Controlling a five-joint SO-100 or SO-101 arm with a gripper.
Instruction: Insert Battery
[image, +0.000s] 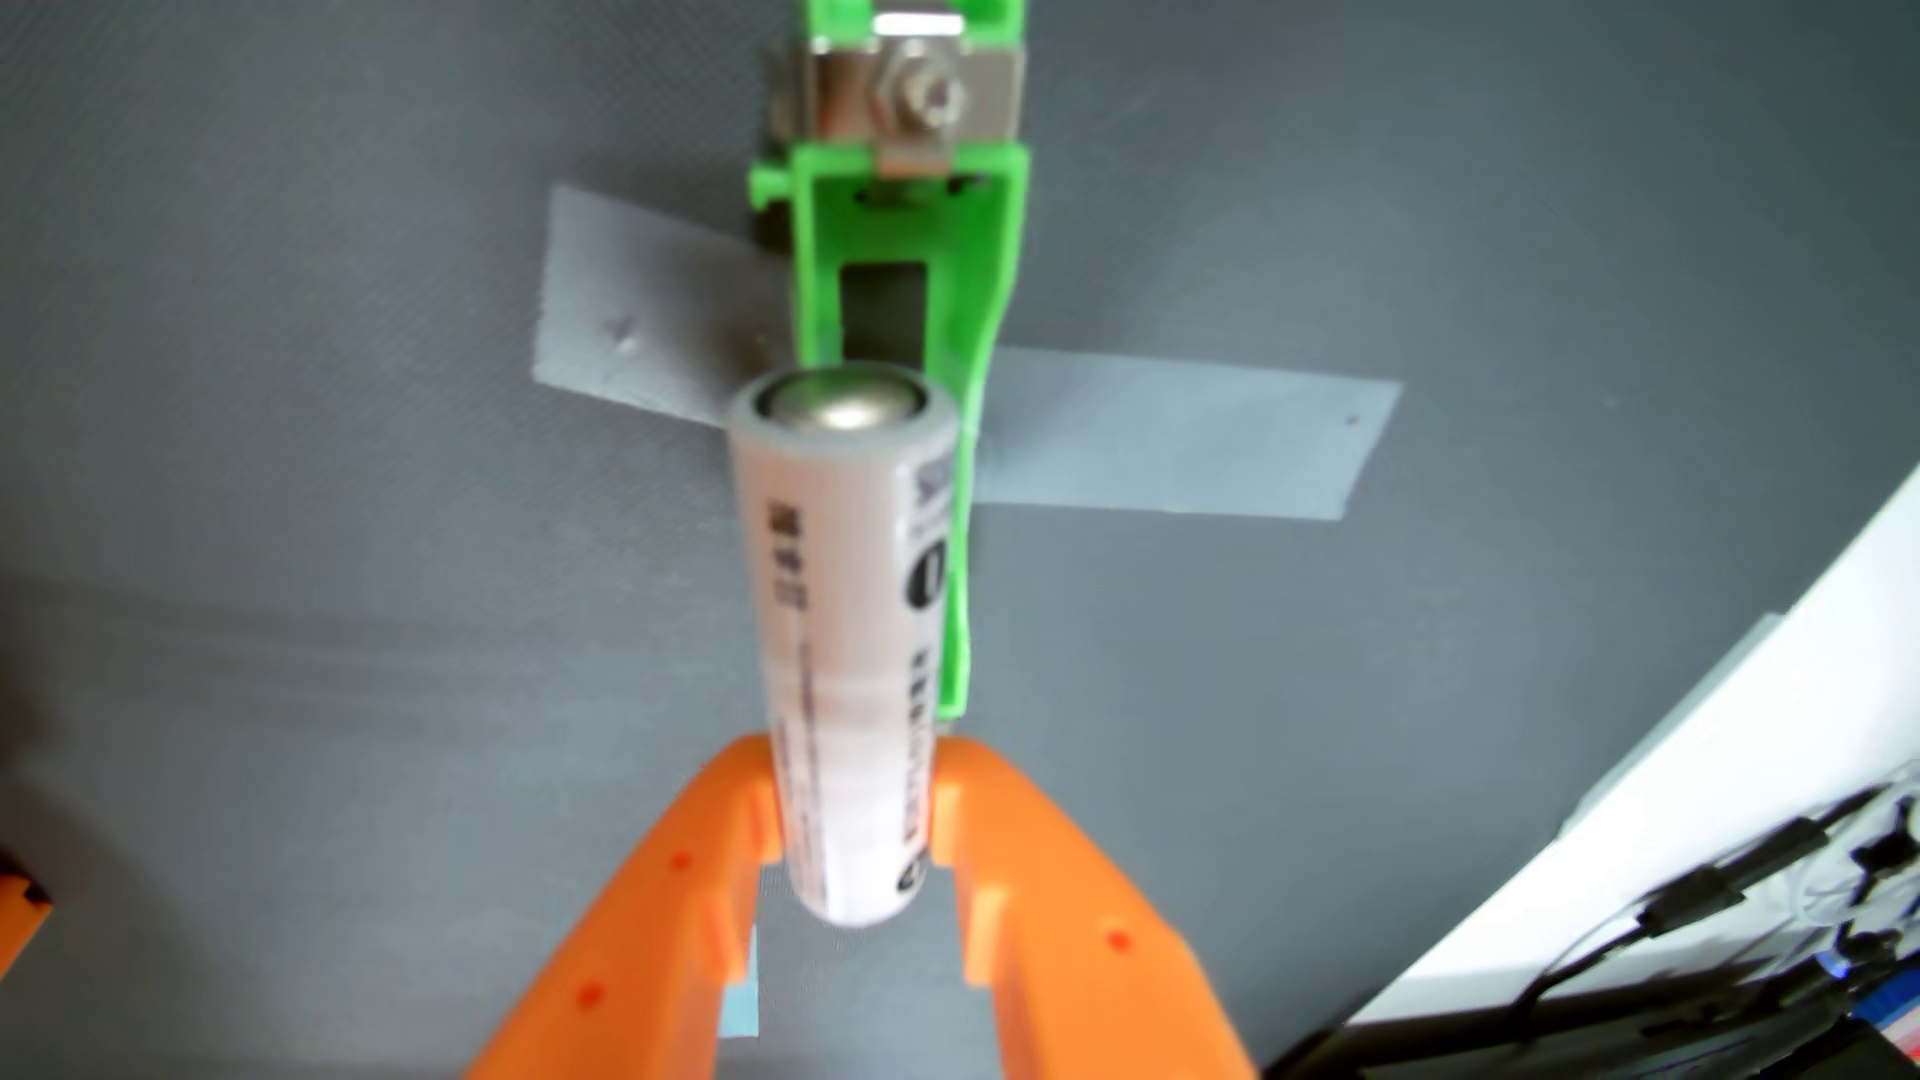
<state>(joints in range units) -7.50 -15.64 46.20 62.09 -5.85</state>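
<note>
A white cylindrical battery (847, 633) with dark print stands lengthwise in the middle of the wrist view, its metal end cap facing up toward the camera. My orange gripper (854, 810) is shut on the battery's near part, one finger on each side. Beyond and under the battery lies a green battery holder (971, 260), with a metal contact plate and bolt (914, 99) at its far end. The battery covers the holder's near part and sits slightly left of the holder's right wall. Whether the battery touches the holder I cannot tell.
Grey tape strips (1174, 436) fix the holder to the dark grey mat (312, 519). A white table edge (1714, 748) runs diagonally at the lower right, with black cables (1704, 893) beyond it. An orange part (16, 914) shows at the left edge.
</note>
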